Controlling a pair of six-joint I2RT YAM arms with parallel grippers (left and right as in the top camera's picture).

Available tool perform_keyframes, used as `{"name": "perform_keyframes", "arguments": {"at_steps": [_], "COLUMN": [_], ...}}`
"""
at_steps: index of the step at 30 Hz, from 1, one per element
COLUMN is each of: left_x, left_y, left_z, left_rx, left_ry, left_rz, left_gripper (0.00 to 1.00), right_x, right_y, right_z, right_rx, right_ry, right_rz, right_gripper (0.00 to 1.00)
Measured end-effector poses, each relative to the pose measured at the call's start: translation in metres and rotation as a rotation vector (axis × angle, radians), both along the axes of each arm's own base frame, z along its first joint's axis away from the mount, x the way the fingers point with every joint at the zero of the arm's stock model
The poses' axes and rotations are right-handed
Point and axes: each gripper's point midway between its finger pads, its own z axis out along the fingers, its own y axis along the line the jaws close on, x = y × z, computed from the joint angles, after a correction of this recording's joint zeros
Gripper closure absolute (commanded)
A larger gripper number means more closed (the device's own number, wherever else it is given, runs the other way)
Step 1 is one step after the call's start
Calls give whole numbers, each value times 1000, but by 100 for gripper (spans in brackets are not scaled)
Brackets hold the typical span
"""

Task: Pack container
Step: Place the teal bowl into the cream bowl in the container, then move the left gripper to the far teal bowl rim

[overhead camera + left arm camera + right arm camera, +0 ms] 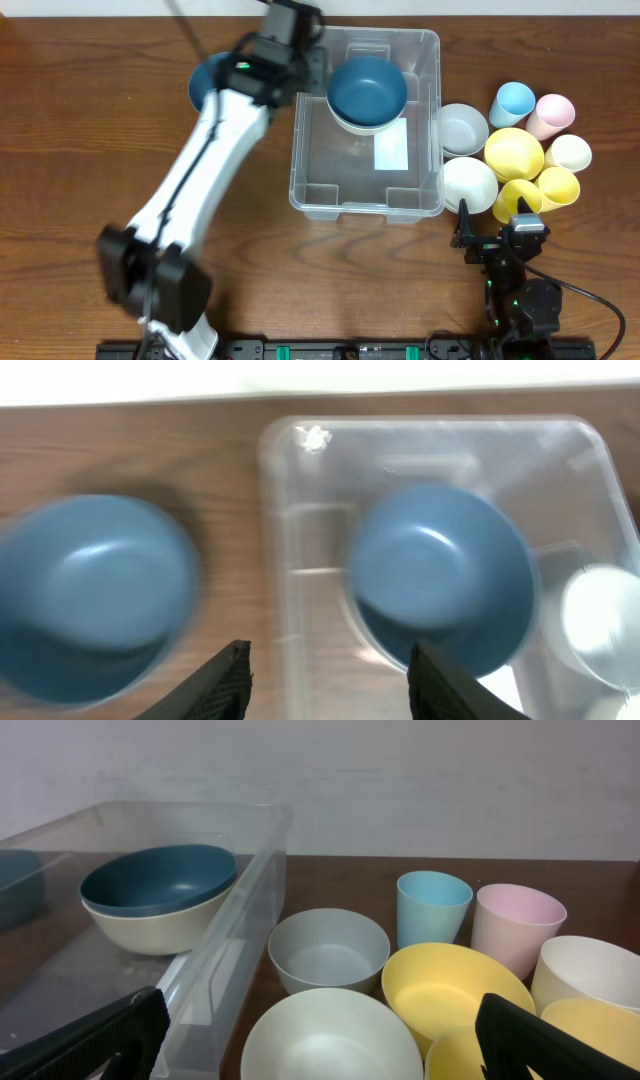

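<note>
Found the container point(365, 205) in the middle of the brown wooden desk point(90, 120), between the two arms. Counted just two things packed inside: a dark blue bowl point(367, 88) nested in a cream bowl point(150, 935), up at the far end. Judged the job only just begun.

Saw plenty waiting outside. Spotted a second blue bowl point(203, 82) on the desk just left of the container. Spotted on the right a grey bowl point(462, 127), a white bowl point(468, 183), a big yellow bowl point(513, 152), a light blue cup point(514, 100), a pink cup point(551, 113) and more pale cups bunched close.

Saw the left fingers point(312, 72) partly spread above the container's left rim, holding nothing. Saw the right fingers point(490, 228) spread wide near the cups, holding nothing too.

Made out clear hard plastic for the container, with round corners, a thick rim and a white label point(391, 150) on its floor. Took the bowls and cups for smooth, dull plastic: round, light-looking, likely easy to stack.
</note>
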Motion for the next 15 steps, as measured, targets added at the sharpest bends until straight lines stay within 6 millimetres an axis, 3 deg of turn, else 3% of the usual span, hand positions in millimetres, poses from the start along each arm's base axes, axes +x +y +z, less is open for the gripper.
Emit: {"name": "perform_keyframes", "arguments": {"at_steps": [2, 4, 7, 11, 15], "left_x": [-5, -9, -11, -10, -16], "left_y": [32, 65, 112, 158, 182], "left_z": [19, 31, 35, 29, 24], "left_rx": [23, 36, 43, 50, 60], "left_ry": [-22, -35, -25, 3, 31], "left_rz": [85, 174, 305, 428, 484], "left_gripper": [48, 40, 1, 2, 2], "right_x": [0, 0, 0, 0, 0], "right_y": [0, 0, 0, 0, 0], "right_z": [0, 0, 0, 0, 0], "right_rx": [0, 0, 0, 0, 0], "right_ry": [0, 0, 0, 0, 0], "right_rz": [0, 0, 0, 0, 0], "right_gripper": [1, 1, 1, 1, 1]}}
